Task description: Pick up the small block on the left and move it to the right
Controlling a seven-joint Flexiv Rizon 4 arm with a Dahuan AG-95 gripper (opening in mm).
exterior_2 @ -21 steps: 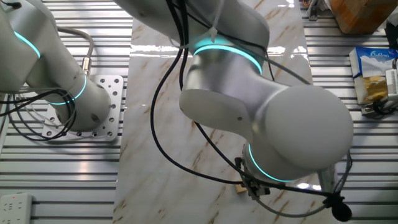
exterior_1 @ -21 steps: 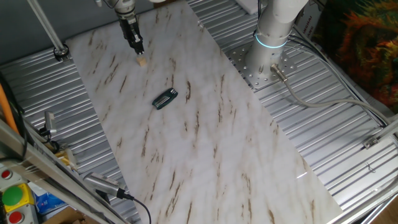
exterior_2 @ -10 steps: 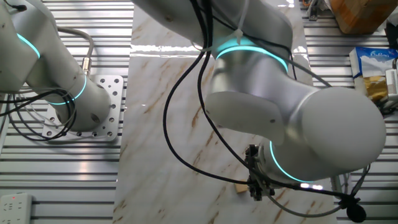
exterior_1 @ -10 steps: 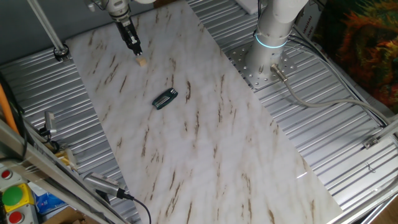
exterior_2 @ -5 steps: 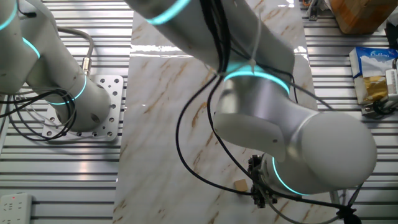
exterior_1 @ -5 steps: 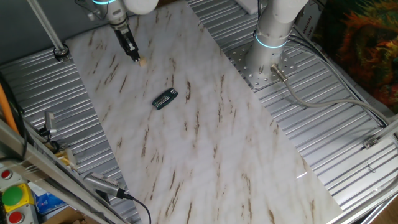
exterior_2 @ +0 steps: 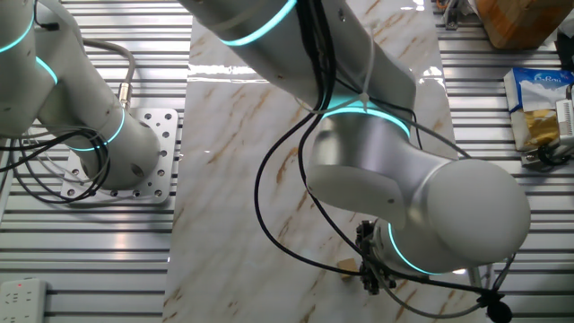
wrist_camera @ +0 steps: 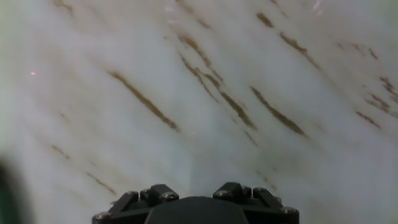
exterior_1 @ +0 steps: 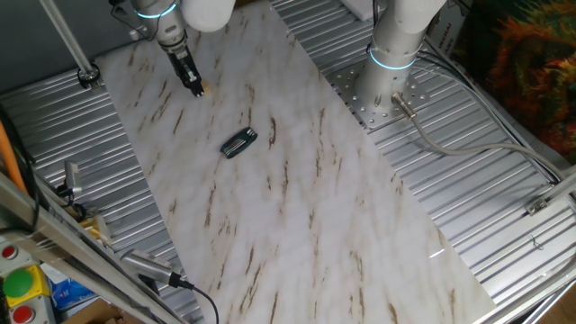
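Observation:
The small block (exterior_1: 202, 90) is a tiny tan cube on the marble board at the far left. It also shows in the other fixed view (exterior_2: 347, 266). My gripper (exterior_1: 194, 85) has its dark fingertips low at the block, right against its side, and partly hides it. In the other fixed view the gripper (exterior_2: 368, 274) stands just right of the block under the big wrist housing. The fingers read as one narrow dark shape, so their gap does not show. The hand view shows only veined marble and the gripper body, with no block.
A flat dark oblong piece with a greenish edge (exterior_1: 238, 143) lies on the marble board (exterior_1: 297, 207) nearer the middle. The arm's base (exterior_1: 393, 54) stands at the board's right edge. Ribbed metal surrounds the board, with clutter at the lower left (exterior_1: 36, 279).
My gripper has come almost straight down, from above the block to right against it at board level. The block has not shifted.

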